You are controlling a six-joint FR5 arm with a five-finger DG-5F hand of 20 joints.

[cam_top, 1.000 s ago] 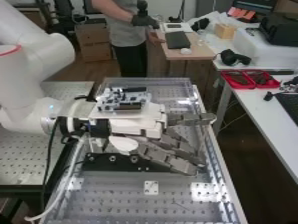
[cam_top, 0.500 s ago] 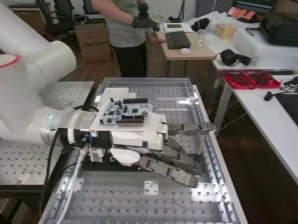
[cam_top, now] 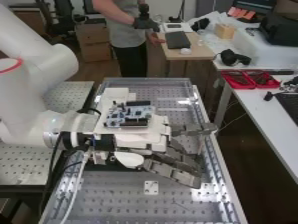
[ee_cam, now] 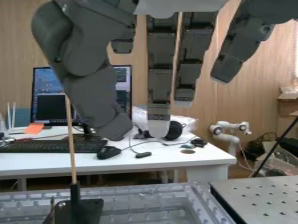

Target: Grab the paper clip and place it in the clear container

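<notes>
At left, high view: white jointed arm (cam_top: pixel 40 72); then blue-and-white circuit board (cam_top: pixel 128 115) on the grey-and-white robot hand (cam_top: pixel 174 173), fingers near straight, apparently empty, over perforated grey metal tabletop (cam_top: pixel 113 200). Paper clip, clear container: positions cannot be told. Judged: pick and placement both left. Board print illegible.

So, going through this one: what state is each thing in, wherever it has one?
Dark grey hand with a white palm housing: open, fingers extended, above the bench.
Bare circuit board: uncovered, mounted on top of the hand's housing.
Black-framed monitor: on, screen lit.
Black keyboard: lying flat.
Red plastic tray: open-topped, with dark items inside.
</notes>
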